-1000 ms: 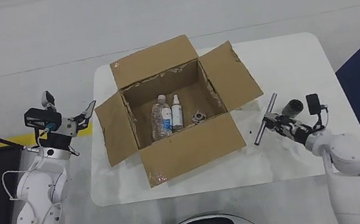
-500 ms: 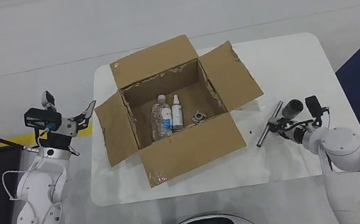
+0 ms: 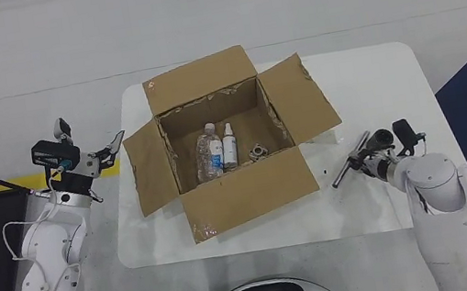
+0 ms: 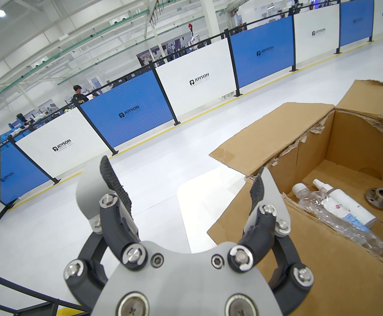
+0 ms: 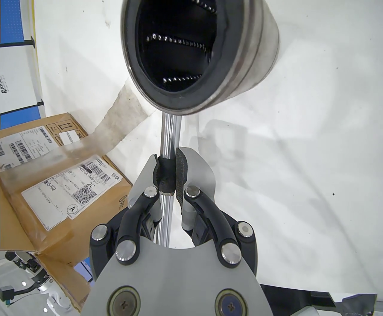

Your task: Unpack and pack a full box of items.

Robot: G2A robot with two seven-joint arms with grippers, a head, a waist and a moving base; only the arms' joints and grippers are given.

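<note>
The robot's right hand (image 5: 170, 176) is clamped on a steel rod (image 5: 169, 134), held low over the white worktop (image 3: 371, 76) to the right of the open cardboard box (image 3: 242, 195) and well clear of its flaps; this looks like the setting-down half of the unpacking. A linear bearing (image 5: 209, 59) lies on the worktop just beyond the hand, though whether the rod touches it cannot be told; a clear bottle (image 3: 208, 152), a white spray bottle (image 3: 230, 144) and a metal flange (image 3: 259, 151) lie on the box floor, so unpacking seems only partly done. The left hand (image 4: 184, 167) hangs beside the box's left flap, off the worktop's edge, fingers spread and holding nothing — placed, it appears, to leave the box mouth free.
</note>
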